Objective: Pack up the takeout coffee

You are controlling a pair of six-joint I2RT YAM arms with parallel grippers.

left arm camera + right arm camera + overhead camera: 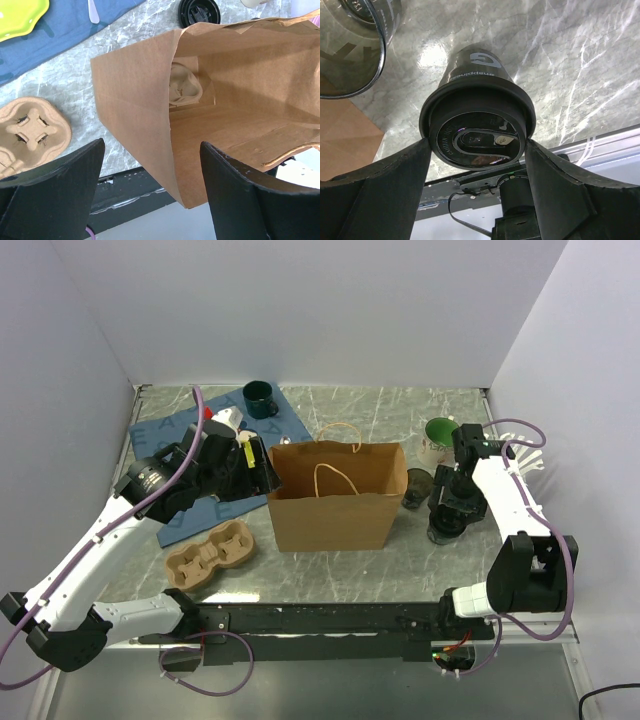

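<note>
The takeout coffee (pixel 477 100), a short dark cup with a round black lid, stands right of the brown paper bag (pixel 335 495). It also shows in the top view (pixel 444 525). My right gripper (pixel 477 150) is shut on it, and both fingers press the lid's rim. The bag stands upright and open at the middle of the table. My left gripper (pixel 150 175) is open at the bag's upper left corner. The bag's left wall (pixel 145 115) hangs between its fingers, touching neither. A pale pulp piece (pixel 185 87) lies at the bag's bottom.
A clear glass cup (pixel 417 488) stands between the bag and the coffee. A white mug with green inside (pixel 438 438) is behind it. A dark green mug (pixel 259 398) sits on a blue mat (pixel 165 435). A pulp cup carrier (pixel 210 553) lies front left.
</note>
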